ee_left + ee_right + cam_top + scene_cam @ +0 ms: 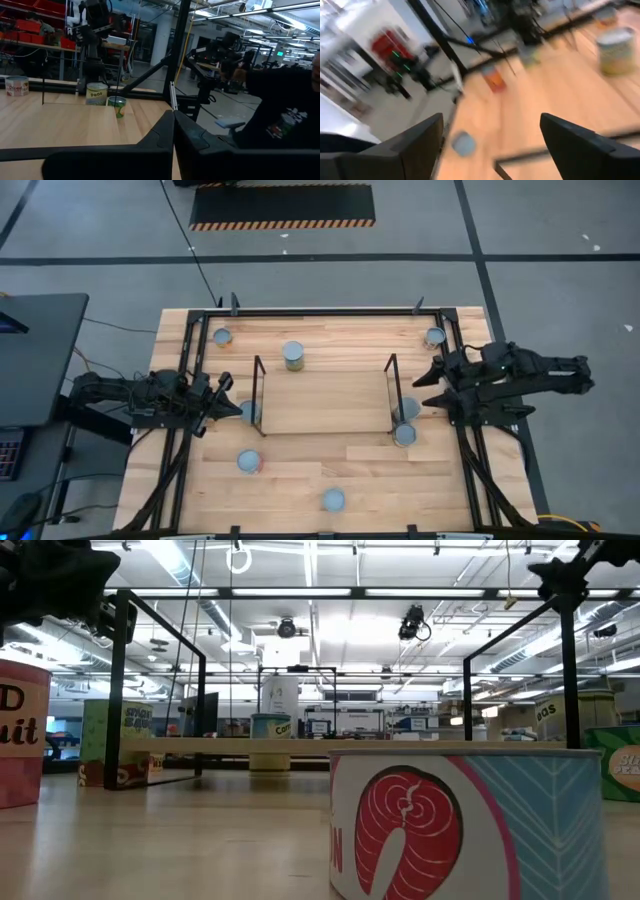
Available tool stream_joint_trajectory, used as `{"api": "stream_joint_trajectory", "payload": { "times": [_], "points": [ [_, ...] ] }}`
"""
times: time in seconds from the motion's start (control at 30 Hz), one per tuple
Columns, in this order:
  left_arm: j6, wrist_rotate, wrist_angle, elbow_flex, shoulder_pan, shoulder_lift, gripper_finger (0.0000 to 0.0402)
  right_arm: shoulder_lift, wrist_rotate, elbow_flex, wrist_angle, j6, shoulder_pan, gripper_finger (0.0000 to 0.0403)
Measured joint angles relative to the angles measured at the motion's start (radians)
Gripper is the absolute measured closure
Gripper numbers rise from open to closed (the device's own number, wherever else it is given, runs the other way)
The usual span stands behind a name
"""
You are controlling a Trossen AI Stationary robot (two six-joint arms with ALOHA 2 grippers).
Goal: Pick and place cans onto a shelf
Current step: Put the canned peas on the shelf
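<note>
The shelf, a light-wood board with black wire frames at its short ends, stands in the middle of the table. Several cans with grey tops stand around it: one at its far side, one at its left end, two at its right end, and others near the table's corners and near edge. My left gripper is shut and empty, just left of the shelf's left end. My right gripper is open and empty, just right of the shelf's right end.
A black tube frame runs around the table's edges. In the low view a can with a salmon label stands close to the camera. Two cans stand between the shelf and the table's near edge.
</note>
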Motion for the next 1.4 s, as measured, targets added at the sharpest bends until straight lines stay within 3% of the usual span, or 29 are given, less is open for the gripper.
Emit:
{"api": "stream_joint_trajectory", "payload": {
  "times": [0.17,0.3,0.93,1.4],
  "points": [
    [0.000,0.000,0.000,0.000,0.000,0.000,0.0390,0.145,0.168,0.121,-0.354,-0.119,0.022,0.0066],
    [0.000,0.000,0.000,0.000,0.000,0.000,0.0390,0.271,0.216,0.142,-0.464,-0.168,0.041,0.0061],
    [0.000,0.000,0.000,0.000,0.000,0.000,0.0390,0.664,0.224,0.147,-0.432,-0.168,0.066,0.0038],
    [-0.001,0.000,0.000,0.000,0.000,0.000,0.0390,0.689,0.142,0.151,-0.421,-0.149,0.066,0.0038]
  ]
}}
